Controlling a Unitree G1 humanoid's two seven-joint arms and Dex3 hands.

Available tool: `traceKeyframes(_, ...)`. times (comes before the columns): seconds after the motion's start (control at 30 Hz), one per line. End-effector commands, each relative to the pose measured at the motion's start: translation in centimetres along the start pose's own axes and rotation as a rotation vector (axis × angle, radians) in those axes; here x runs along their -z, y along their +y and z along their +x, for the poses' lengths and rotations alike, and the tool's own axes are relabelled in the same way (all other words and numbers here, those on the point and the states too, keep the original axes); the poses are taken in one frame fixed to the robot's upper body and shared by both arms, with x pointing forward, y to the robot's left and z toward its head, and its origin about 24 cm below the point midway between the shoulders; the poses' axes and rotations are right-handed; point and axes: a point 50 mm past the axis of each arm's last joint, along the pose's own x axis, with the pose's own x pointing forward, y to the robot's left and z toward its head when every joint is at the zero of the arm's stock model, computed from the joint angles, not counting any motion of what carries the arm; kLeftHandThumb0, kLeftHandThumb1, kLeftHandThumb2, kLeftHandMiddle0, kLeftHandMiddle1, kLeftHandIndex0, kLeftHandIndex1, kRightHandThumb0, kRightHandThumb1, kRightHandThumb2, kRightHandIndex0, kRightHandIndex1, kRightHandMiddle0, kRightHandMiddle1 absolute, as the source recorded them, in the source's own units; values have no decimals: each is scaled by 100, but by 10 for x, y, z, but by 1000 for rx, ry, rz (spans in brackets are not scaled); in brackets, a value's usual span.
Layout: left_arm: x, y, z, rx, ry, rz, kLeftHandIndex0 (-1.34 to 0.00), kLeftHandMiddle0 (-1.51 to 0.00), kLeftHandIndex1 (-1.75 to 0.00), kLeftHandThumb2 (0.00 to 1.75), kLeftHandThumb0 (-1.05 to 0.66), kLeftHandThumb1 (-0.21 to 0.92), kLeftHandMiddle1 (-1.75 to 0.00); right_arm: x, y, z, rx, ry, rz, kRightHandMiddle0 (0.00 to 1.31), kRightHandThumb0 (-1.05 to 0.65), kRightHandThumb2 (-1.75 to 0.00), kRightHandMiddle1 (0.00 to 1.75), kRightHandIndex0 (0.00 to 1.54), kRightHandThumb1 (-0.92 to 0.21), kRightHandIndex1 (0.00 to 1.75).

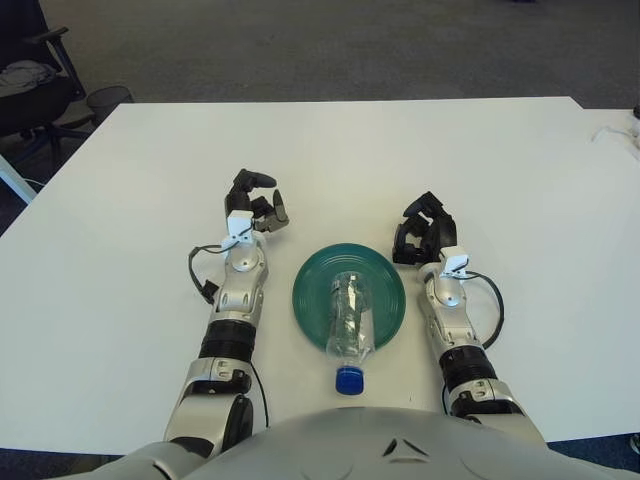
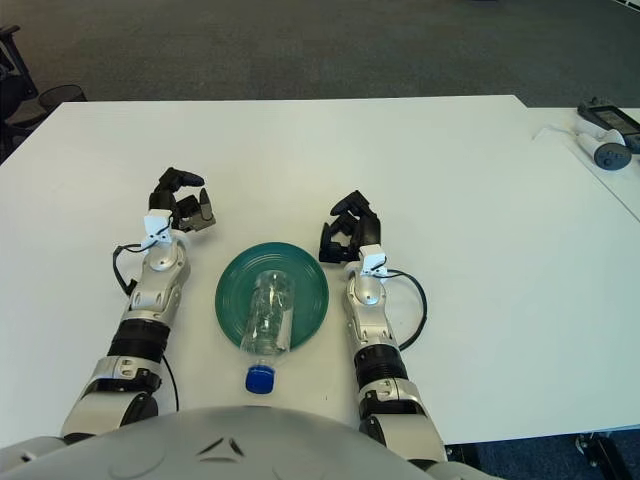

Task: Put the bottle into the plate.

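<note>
One controller on the side table, right eye view only.

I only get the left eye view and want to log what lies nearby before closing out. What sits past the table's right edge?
Observer: In the right eye view a second white surface adjoins the table there, and a pale handheld device lies on it.
Operator: Anything else beside it?
Observer: A dark flat object lies just behind the device, cut by the frame edge; I cannot tell what it is.
Operator: Close to either hand?
Observer: No. Both lie well to the right of the right hand, which shows right of the plate; the left hand shows left of it.
</note>
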Motion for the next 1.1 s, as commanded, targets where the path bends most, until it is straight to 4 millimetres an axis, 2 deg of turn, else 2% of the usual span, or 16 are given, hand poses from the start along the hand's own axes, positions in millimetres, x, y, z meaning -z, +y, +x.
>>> traceKeyframes(0.0,5,4,-2,0,4,7,-71,-123,-175,147,-52,19,-175,25,-9,-17,30,154,-21,61,0,-162,175,86,-2,164)
traceKeyframes(0.37,10,3,-6,1,0,19,-72,-123,-175,148,-52,18,-175,25,-11,-16,32,164,-31,61,0,-161,175,86,-2,163)
traceKeyframes(0.83,19,2,-13,42,41,65,-68,-120,-175,143,-50,22,-175,22,-12,-16,46,168,-51,61,0,-161,175,86,-3,163)
traceKeyframes(1.07,42,6,-21,126,84,83,-65,-119,-175,139,-49,26,-175,21,-14,-15,57,188,-58,61,0,-160,175,87,-3,161)
